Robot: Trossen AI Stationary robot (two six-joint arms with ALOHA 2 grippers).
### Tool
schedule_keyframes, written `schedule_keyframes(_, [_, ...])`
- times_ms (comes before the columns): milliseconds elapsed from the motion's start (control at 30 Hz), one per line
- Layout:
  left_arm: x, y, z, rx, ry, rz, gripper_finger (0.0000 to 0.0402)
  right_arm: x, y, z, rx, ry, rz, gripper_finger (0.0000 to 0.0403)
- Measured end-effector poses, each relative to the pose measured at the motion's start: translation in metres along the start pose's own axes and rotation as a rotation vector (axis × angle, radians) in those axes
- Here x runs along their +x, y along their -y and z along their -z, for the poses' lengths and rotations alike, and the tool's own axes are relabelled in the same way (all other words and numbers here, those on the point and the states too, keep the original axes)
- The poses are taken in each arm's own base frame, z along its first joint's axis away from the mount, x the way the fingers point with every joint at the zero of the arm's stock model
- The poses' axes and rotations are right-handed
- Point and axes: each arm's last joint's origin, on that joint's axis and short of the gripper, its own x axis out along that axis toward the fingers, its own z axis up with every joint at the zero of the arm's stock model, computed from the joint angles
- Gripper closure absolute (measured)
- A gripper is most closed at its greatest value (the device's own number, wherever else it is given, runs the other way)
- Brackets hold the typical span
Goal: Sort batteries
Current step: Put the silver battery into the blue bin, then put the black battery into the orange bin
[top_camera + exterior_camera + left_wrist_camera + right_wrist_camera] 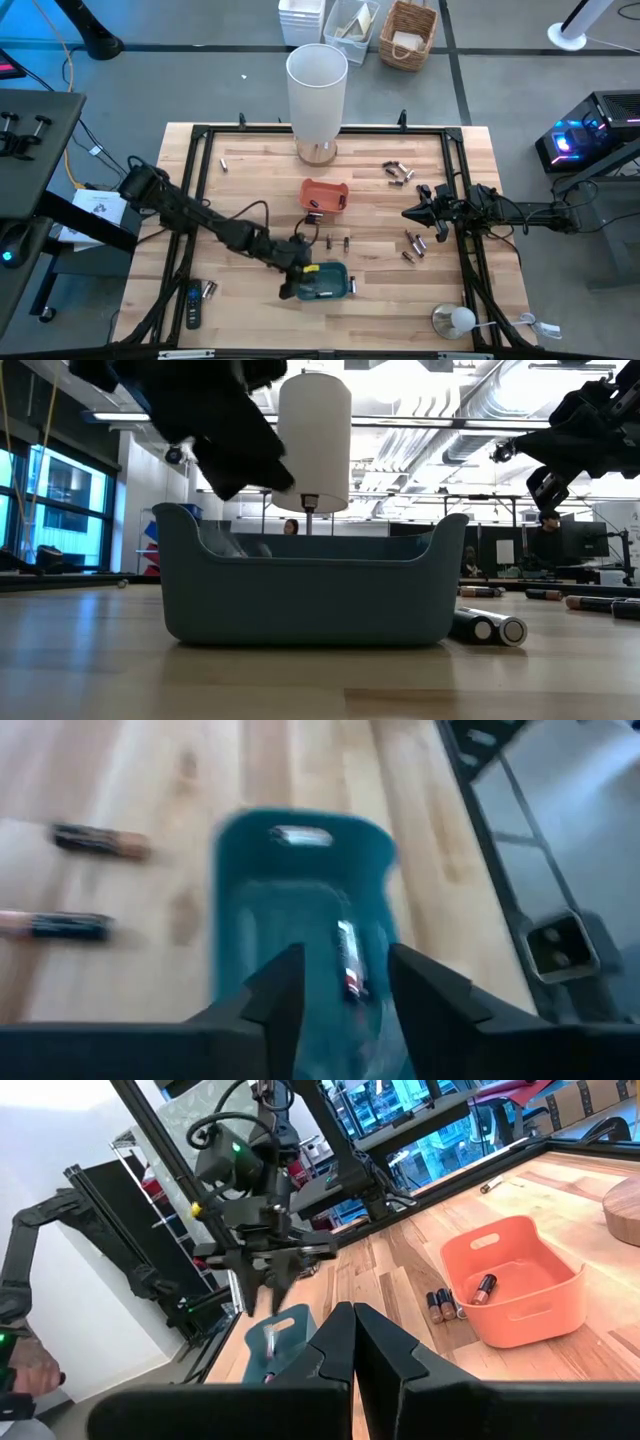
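Spreading under both arms is a pale wooden table (pixel 250 180) ringed by a black frame, with grey floor, a wicker basket (pixel 408 34) and white bins beyond its far edge. A tall white cylinder (pixel 317 90) stands on a wooden base at the table's far middle. Nearer than that cylinder sits an orange tray (pixel 324 195) with a battery inside, and nearer still a teal tray (pixel 325 281). Loose batteries (pixel 400 173) lie scattered to the right of the orange tray, a few more between the two trays, and one lies inside the teal tray (pixel 348 960). A black remote (pixel 193 306) rests left of the teal tray.

The left gripper (pixel 293 272) hangs over the teal tray's left end, its fingers (pixel 280 995) spread apart and empty. The right gripper (pixel 412 213) hovers right of the orange tray, its fingers (pixel 335 1345) pressed together on nothing.
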Motion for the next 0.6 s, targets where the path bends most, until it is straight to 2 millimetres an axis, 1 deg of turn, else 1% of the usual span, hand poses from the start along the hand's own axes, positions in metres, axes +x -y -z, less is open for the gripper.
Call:
schedule_keyframes(67, [-0.004, -0.003, -0.005, -0.016, 0.017, -0.004, 0.0241, 0.0, 0.0, 0.0, 0.0, 0.0, 0.0, 0.0403])
schedule_keyframes(133, [-0.016, -0.006, -0.013, -0.036, 0.018, 0.033, 0.0228, 0.0, 0.0, 0.0, 0.0, 0.0, 0.0, 0.0403])
schedule_keyframes(233, [-0.047, -0.005, -0.028, -0.083, 0.01, 0.04, 0.0221, 0.0, 0.0, 0.0, 0.0, 0.0, 0.001, 0.0403])
schedule_keyframes(267, [-0.058, -0.005, -0.031, -0.098, -0.001, 0.02, 0.0221, 0.0, 0.0, 0.0, 0.0, 0.0, 0.0, 0.0403])
schedule_keyframes(333, [-0.081, -0.006, -0.029, -0.113, -0.036, -0.043, 0.0223, 0.0, 0.0, 0.0, 0.0, 0.0, 0.0, 0.0403])
schedule_keyframes(400, [-0.104, -0.004, -0.022, -0.137, -0.083, -0.122, 0.0227, 0.0, 0.0, 0.0, 0.0, 0.0, 0.0, 0.0403])
schedule_keyframes(467, [-0.122, 0.002, -0.009, -0.192, -0.152, -0.182, 0.0232, 0.0, 0.0, 0.0, 0.0, 0.0, 0.0, 0.0403])
schedule_keyframes(533, [-0.133, 0.012, 0.013, -0.247, -0.253, -0.213, 0.0237, 0.0, 0.0, 0.0, 0.0, -0.001, 0.0, 0.0403])
schedule_keyframes(600, [-0.137, 0.027, 0.036, -0.287, -0.353, -0.231, 0.0241, 0.0, 0.0, 0.0, 0.0, -0.001, 0.0, 0.0403])
